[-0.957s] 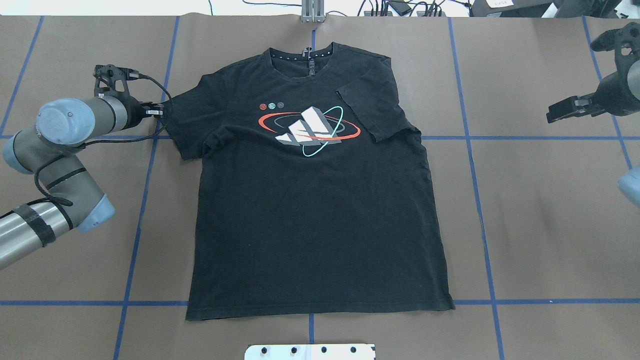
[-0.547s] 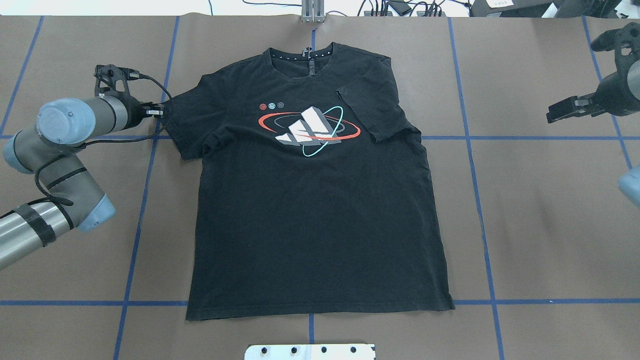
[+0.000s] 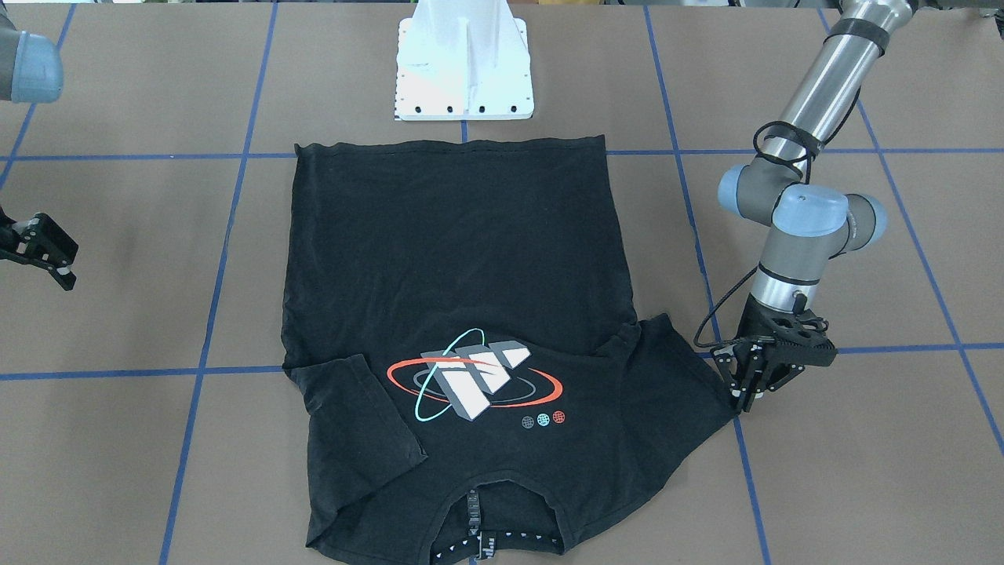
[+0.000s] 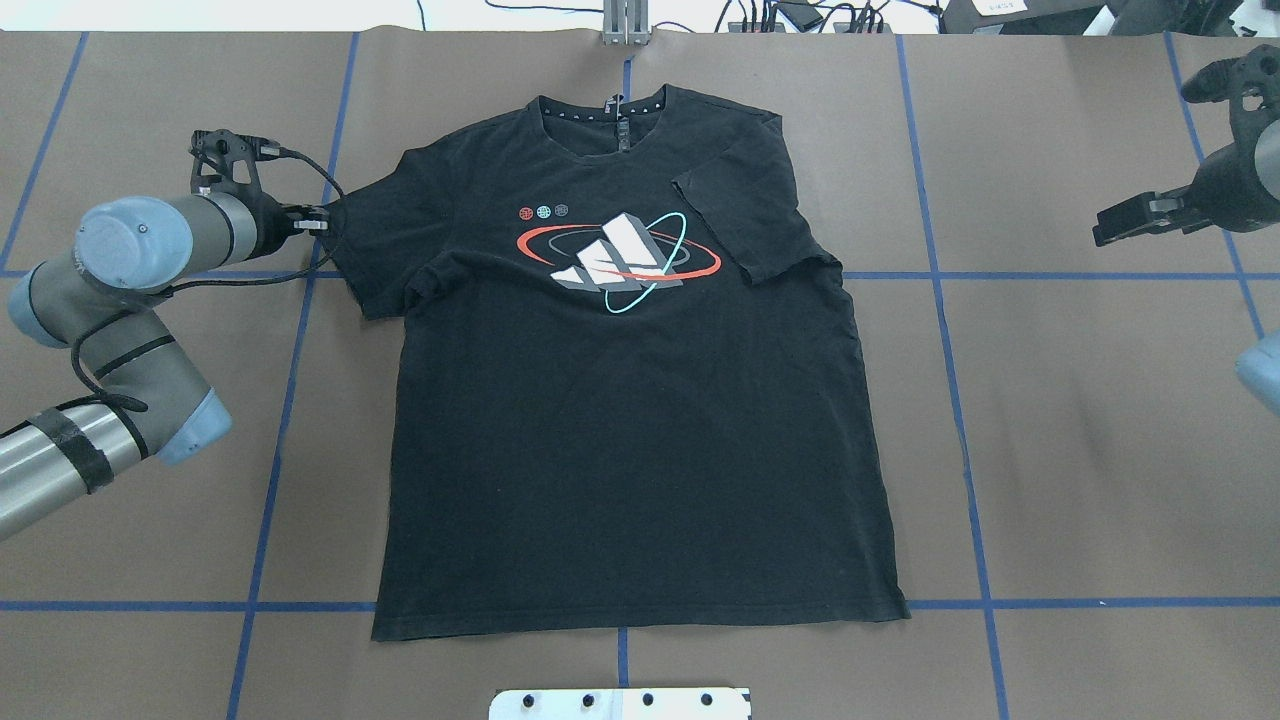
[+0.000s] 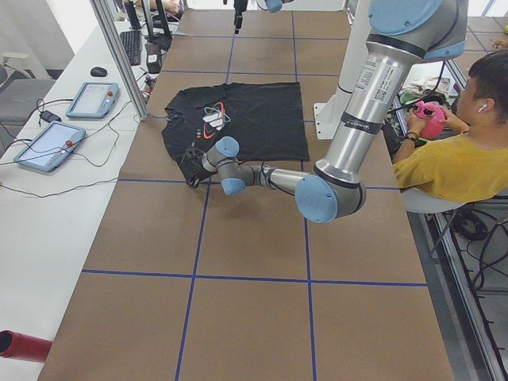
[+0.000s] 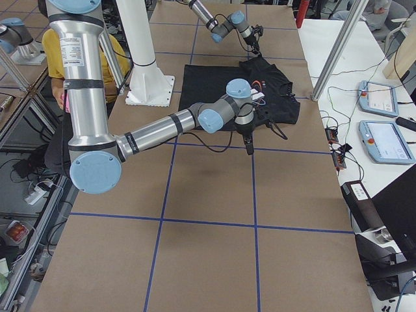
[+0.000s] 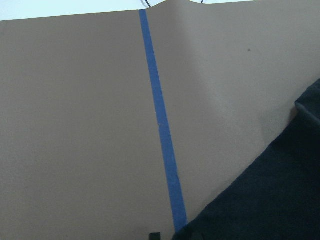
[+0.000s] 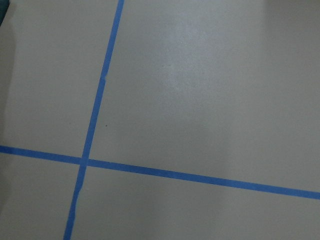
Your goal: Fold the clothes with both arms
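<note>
Left gripper [image 3: 741, 400] pinches the sleeve tip of the black T-shirt [image 3: 455, 259], which lies flat on the table [image 4: 1080, 450]. Right gripper [image 4: 1102, 230] hovers well apart, its opening unclear.

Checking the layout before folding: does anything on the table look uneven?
Yes. One sleeve of the T-shirt is flipped inward over the chest, while the other lies spread flat by the left claw.
</note>
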You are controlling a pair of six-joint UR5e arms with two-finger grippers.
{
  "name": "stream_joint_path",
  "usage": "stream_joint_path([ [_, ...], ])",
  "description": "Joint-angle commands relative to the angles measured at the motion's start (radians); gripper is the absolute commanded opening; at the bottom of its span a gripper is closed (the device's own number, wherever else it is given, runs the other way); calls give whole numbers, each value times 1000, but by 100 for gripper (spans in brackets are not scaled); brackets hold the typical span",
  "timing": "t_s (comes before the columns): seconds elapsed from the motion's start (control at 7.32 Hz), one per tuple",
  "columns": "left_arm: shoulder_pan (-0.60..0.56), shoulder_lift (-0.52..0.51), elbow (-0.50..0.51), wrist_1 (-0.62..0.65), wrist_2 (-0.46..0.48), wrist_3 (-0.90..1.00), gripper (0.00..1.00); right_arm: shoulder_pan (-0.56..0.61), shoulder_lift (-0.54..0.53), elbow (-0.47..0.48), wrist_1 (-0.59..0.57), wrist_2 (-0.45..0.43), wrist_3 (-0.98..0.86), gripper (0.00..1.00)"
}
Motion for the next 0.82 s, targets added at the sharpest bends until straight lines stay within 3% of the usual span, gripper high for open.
stream_joint_path([
  [0.0,0,2,-3,0,0,-2,0,2,0,0,0,0,0,100],
  [0.27,-3,3,-40,2,-11,6,0,2,2,2,0,0,3,100],
  [0.41,-14,2,-85,11,-76,6,0,2,2,2,0,0,3,100],
  [0.68,-35,-7,-150,40,-104,-9,0,2,2,2,0,0,5,100],
])
